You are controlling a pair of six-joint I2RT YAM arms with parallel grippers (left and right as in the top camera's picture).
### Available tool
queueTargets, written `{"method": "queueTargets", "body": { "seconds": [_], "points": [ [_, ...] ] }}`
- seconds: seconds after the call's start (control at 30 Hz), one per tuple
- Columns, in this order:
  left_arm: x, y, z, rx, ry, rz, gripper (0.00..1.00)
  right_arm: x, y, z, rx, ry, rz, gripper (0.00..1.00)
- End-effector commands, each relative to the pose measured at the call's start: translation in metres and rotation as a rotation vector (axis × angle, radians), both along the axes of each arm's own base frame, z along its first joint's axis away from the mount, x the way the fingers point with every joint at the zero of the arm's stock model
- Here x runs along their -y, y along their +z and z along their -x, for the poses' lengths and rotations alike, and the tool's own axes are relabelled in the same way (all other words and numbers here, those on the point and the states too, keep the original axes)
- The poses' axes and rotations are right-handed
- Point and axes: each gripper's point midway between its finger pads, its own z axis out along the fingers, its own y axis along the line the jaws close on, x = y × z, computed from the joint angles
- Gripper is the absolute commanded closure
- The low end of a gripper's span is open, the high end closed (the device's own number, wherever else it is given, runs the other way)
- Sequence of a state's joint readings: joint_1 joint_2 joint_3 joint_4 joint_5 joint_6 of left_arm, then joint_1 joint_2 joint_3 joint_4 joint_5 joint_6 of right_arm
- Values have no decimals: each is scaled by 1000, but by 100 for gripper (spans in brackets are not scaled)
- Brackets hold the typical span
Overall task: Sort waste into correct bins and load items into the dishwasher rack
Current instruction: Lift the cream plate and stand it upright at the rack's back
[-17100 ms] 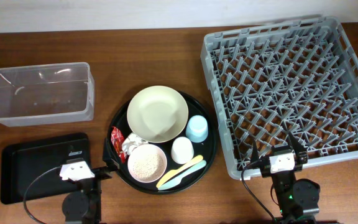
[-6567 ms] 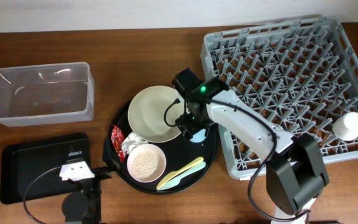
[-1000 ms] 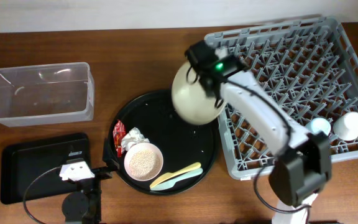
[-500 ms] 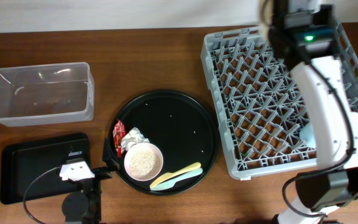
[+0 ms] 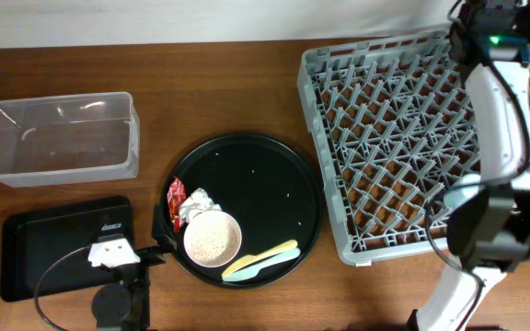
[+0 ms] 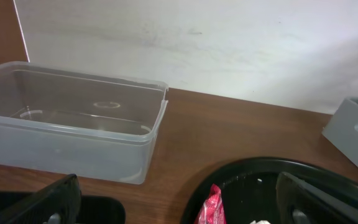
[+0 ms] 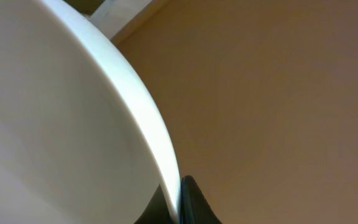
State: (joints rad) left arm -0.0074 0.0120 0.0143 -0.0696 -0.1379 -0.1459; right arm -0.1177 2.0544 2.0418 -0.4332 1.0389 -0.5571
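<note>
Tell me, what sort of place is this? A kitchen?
Probably a test bench staged as a dish-clearing station, not a real kitchen: a wooden table against a plain wall, with a grey dishwasher rack, a round black tray and a clear tub for waste.

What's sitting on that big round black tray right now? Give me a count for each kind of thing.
Wrappers: 1, the red snack wrapper
Napkins: 1, the crumpled white napkin
Bowls: 1, the pink bowl, with rice grains in it
Utensils: 2, the yellow utensil and the pale blue utensil
Total: 5 on the round black tray
</note>
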Motion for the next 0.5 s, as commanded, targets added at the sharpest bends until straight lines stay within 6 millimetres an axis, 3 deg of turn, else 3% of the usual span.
{"method": "queueTargets", "body": {
  "seconds": [0.0,0.17,0.33,0.47],
  "points": [
    [1,-1,0,0,-6,-16,1,7,-15,-5,-69,-32,41,96],
    [1,-1,0,0,-6,-16,1,22,-38,-9,-111,-120,90,96],
    [0,-1,0,0,-6,-16,1,24,-30,-15,-89,-114,117,96],
    [1,-1,0,0,-6,-16,1,34,-39,-15,-121,-111,109,96]
  ]
}}
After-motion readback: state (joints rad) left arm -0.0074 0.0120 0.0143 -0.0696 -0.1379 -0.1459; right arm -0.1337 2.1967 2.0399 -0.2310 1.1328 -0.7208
